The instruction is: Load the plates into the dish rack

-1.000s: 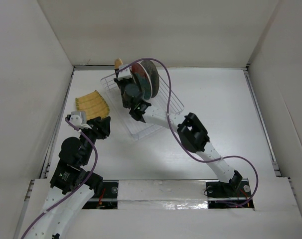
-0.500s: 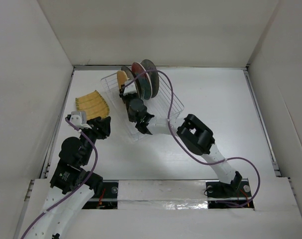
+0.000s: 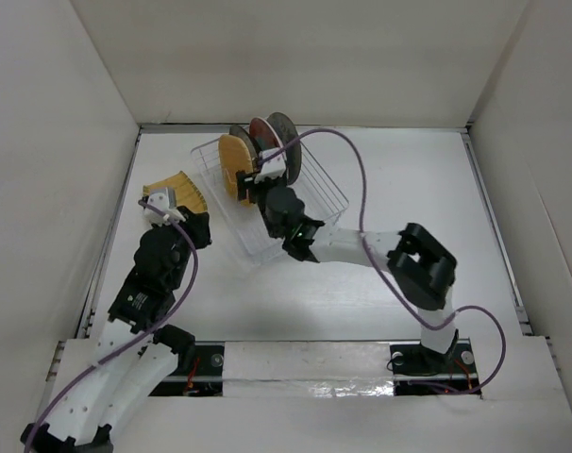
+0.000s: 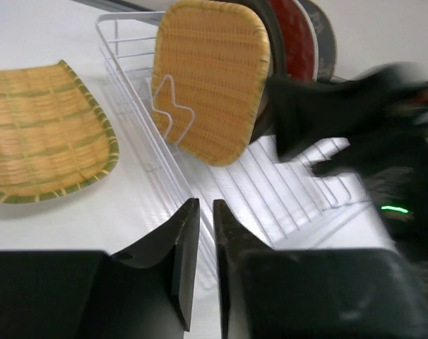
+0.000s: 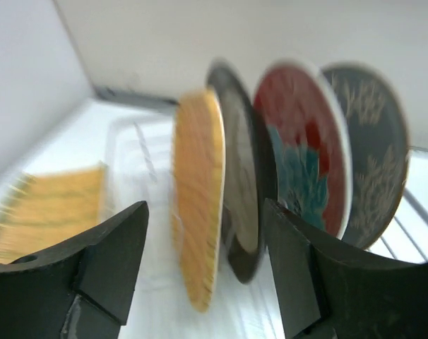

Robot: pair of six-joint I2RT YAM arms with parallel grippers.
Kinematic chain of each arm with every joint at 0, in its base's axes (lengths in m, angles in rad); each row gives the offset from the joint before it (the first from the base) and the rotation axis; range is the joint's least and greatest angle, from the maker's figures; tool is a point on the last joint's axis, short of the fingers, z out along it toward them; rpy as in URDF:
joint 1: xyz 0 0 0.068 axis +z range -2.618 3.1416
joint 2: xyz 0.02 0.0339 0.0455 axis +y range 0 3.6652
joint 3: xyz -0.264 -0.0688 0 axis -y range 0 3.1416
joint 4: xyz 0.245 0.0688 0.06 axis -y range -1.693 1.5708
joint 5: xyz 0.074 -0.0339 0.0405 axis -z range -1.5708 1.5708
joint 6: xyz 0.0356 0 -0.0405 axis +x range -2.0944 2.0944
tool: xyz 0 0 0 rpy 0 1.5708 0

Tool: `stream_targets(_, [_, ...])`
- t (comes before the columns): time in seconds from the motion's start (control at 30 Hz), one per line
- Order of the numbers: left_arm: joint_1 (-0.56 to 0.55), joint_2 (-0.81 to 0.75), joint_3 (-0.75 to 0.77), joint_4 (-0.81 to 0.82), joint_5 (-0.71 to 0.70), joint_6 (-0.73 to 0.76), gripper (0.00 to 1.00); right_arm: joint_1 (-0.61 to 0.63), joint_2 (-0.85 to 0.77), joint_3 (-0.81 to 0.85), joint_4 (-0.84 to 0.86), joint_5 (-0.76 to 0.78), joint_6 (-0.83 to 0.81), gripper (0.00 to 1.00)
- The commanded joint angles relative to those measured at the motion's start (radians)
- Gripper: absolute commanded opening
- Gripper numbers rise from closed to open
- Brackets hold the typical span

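From above, four plates stand on edge in the dish rack (image 3: 326, 192) at the far middle of the table. The square ribbed yellow plate (image 3: 233, 166) is at the left of the row, with the other three behind it toward the right. The fan-shaped plate (image 3: 175, 193) lies flat on the table just left of the rack, so it looks like the one left to load. The left gripper (image 3: 193, 225) sits just near and right of it, much closer than the right gripper (image 3: 253, 184), which hangs inside the rack by the yellow plate. The left wrist view shows that gripper's fingers (image 4: 186, 261) drawn almost together with nothing between them. The fan-shaped plate (image 4: 44, 134) is off to their left, its long side running left to right, and the rack's wire wall (image 4: 140, 134) is straight ahead. I'd guess the hand must swing left and spread before it can grip a rim. In the blurred right wrist view the fingers (image 5: 111, 258) stand wide and hold nothing. The yellow plate (image 5: 198, 205), silver plate (image 5: 240, 191), red plate (image 5: 306, 152) and dark plate (image 5: 371, 155) stand upright beyond them.
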Motion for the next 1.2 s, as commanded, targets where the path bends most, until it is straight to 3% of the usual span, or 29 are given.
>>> stream_targets(0.0, [0.013,0.126,0.087,0.042,-0.054,-0.067,0.08,-0.004,-0.232,-0.040,-0.088,-0.099,0.167,0.73])
stream_targets(0.03, [0.022,0.159,0.113,0.042,-0.084,-0.076,0.00,-0.004,-0.270,-0.060,-0.119,-0.120,0.191,0.72])
stream_targets(0.1, [0.054,0.255,0.138,0.040,-0.110,-0.110,0.00,-0.004,-0.350,-0.150,-0.196,-0.174,0.282,0.40])
stream_targets(0.17, [0.114,0.305,0.152,0.057,-0.066,-0.131,0.00,0.015,-0.480,-0.238,-0.216,-0.206,0.361,0.00])
stream_targets(0.2, [0.216,0.340,0.149,0.069,-0.025,-0.159,0.00,0.015,-0.523,-0.284,-0.228,-0.243,0.389,0.00])
stream_targets(0.23, [0.343,0.366,0.132,0.098,0.130,-0.189,0.00,0.030,-0.604,-0.376,-0.231,-0.258,0.429,0.00])
stream_targets(0.3, [0.408,0.384,0.113,0.120,0.182,-0.215,0.00,0.041,-0.677,-0.465,-0.237,-0.272,0.457,0.00])
stream_targets(0.33, [0.526,0.391,0.090,0.132,0.265,-0.228,0.12,0.041,-0.709,-0.529,-0.245,-0.287,0.468,0.00])
stream_targets(0.4, [0.619,0.430,0.072,0.175,0.340,-0.240,0.32,0.050,-0.789,-0.573,-0.279,-0.313,0.485,0.12])
stream_targets(0.43, [0.653,0.453,0.072,0.175,0.341,-0.246,0.53,0.050,-0.810,-0.591,-0.283,-0.315,0.485,0.19])
stream_targets(0.47, [0.667,0.484,0.078,0.166,0.342,-0.246,0.62,0.050,-0.848,-0.619,-0.288,-0.329,0.480,0.35])
stream_targets(0.53, [0.706,0.574,0.069,0.176,0.409,-0.252,0.69,0.050,-0.872,-0.625,-0.332,-0.358,0.463,0.45])
stream_targets(0.7, [0.866,0.686,-0.003,0.264,0.452,-0.268,0.68,0.010,-0.953,-0.665,-0.383,-0.407,0.412,0.52])
stream_targets(1.0, [0.866,0.930,0.024,0.379,0.506,-0.246,0.63,-0.120,-0.988,-0.739,-0.362,-0.560,0.466,0.53])
stream_targets(1.17, [0.866,1.041,0.027,0.488,0.514,-0.317,0.50,-0.129,-1.002,-0.748,-0.360,-0.574,0.472,0.52])
